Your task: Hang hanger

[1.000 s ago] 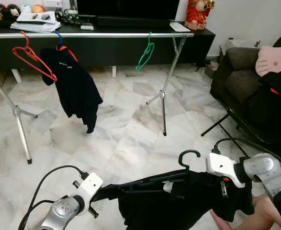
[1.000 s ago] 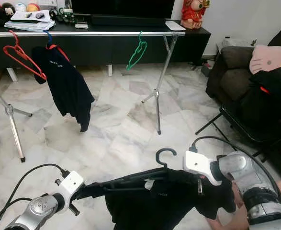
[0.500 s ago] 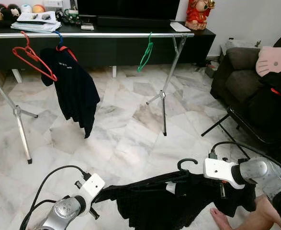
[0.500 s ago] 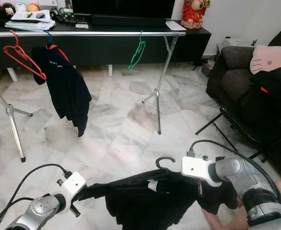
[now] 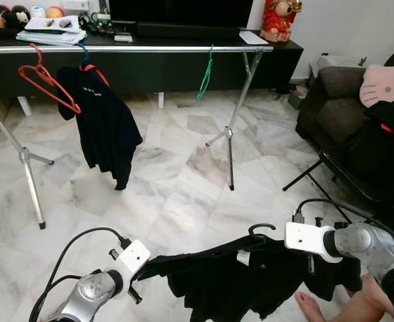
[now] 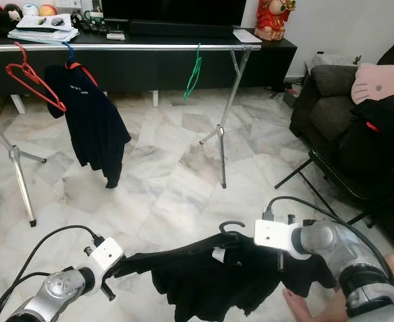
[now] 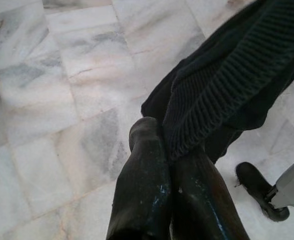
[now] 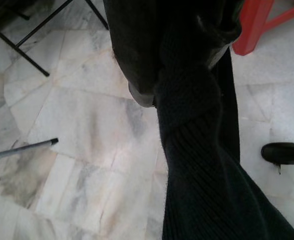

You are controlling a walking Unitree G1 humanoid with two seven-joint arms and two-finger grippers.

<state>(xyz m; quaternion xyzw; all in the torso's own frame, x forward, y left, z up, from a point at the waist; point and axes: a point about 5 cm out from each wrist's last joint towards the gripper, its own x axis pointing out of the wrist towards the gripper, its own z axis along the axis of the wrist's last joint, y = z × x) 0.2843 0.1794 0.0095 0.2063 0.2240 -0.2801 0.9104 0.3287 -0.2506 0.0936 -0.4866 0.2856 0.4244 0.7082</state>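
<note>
Across the top: silver rail [image 5: 129,48] on tripod legs.
Rail load: red hanger [image 5: 45,82], dark shirt [image 5: 103,124], green hanger [image 5: 205,72].
Right edge: sofa [image 5: 358,127].
Lower centre: black hanger [image 5: 260,231], hook up, draped in a black knit top [image 5: 243,282], above marble floor [image 5: 176,181].
Left gripper [image 7: 169,150]: pinched on the knit.
Right gripper [image 8: 187,90]: clamped on the knit.

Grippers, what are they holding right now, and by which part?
Both hold the black garment on its hanger: left gripper pinches one sleeve end, right gripper the other.

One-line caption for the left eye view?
Both grippers, left and right, hold a black shirt on a hanger, away from the rail.
</note>
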